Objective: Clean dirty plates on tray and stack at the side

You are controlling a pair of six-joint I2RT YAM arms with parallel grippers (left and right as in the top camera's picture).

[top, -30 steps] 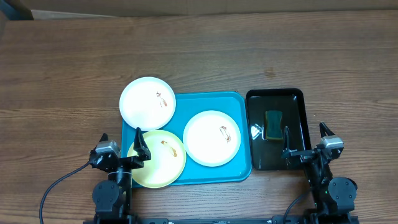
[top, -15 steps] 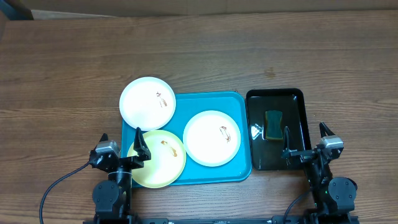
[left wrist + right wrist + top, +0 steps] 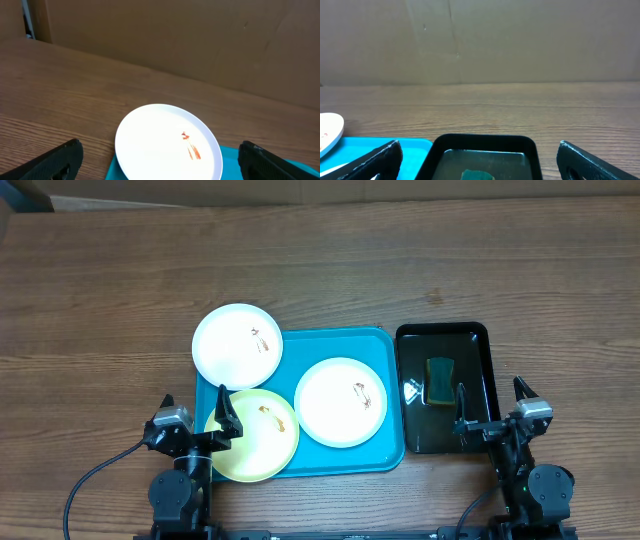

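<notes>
Overhead: on tray (image 3: 388, 452), white plate (image 3: 341, 401) right, yellow-green plate (image 3: 258, 442) near-left; second white plate (image 3: 238, 345) overlapping far-left corner. Left gripper (image 3: 193, 396) and right gripper (image 3: 489, 386) near, spread wide, holding nothing. Right: black tray (image 3: 472, 358), sponge (image 3: 440, 380).

A turquoise tray (image 3: 322, 344) with rounded corners and a raised rim is laid flat on the worktop (image 3: 120, 280). One white plate (image 3: 238, 345) is perched over the tray's far left corner, partly off it, and a small brown-orange smear is seen near its centre. A second white plate (image 3: 341, 402), likewise smeared, is set fully inside the tray's right half. A pale yellow-green plate (image 3: 262, 442), marked with a smear, is placed at the near left, overhanging the near rim slightly.
</notes>
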